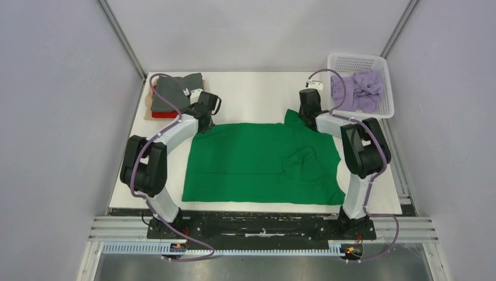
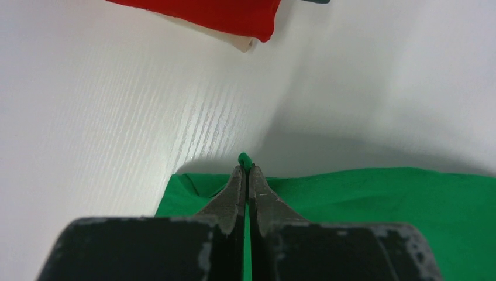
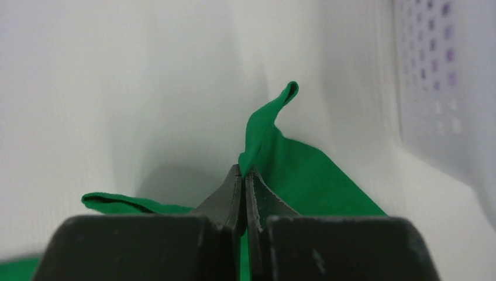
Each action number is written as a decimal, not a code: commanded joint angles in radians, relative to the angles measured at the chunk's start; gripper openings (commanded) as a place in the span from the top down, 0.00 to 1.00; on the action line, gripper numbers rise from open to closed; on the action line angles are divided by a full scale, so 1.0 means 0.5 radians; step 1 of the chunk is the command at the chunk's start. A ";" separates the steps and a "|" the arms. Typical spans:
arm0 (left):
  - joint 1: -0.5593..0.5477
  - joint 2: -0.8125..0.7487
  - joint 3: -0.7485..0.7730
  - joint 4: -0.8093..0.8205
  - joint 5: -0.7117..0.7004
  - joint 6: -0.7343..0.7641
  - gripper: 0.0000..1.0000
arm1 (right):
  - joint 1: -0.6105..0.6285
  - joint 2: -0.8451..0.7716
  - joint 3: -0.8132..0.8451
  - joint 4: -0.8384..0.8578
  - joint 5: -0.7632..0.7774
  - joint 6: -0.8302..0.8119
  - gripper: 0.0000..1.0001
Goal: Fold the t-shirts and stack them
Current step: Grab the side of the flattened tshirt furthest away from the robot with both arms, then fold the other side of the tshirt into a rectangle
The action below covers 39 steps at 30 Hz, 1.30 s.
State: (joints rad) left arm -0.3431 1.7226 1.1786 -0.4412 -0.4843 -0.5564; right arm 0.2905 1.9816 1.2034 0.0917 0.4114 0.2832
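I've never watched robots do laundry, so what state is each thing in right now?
green t-shirt: spread out, far edge pinched twice.
left gripper: shut on green t-shirt.
right gripper: shut on green t-shirt.
grey t-shirt: folded, lying on red t-shirt.
red t-shirt: folded, beneath it.
lilac cloth: crumpled in basket.

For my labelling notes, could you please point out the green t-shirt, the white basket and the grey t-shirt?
green t-shirt (image 1: 251, 164), top external view, flat middle.
white basket (image 1: 357, 60), top external view, far wall.
grey t-shirt (image 1: 178, 85), top external view, upper face.
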 commanded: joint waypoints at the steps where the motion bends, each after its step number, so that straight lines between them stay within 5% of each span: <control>1: -0.041 -0.165 -0.054 0.002 -0.097 -0.039 0.98 | 0.006 -0.393 -0.254 0.172 -0.046 -0.037 1.00; 15: -0.084 -0.685 -0.445 -0.004 -0.154 -0.177 0.98 | 0.156 -1.332 -0.963 -0.089 0.025 -0.024 1.00; 39: -0.126 -1.304 -0.969 -0.155 -0.079 -0.376 0.98 | 0.479 -2.121 -1.232 -1.103 0.020 0.294 0.97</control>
State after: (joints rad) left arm -0.4015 1.1057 0.7292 -0.5041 -0.5156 -0.6792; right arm 0.5167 0.9676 0.6083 -0.3447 0.4271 0.3634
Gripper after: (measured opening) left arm 0.035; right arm 0.021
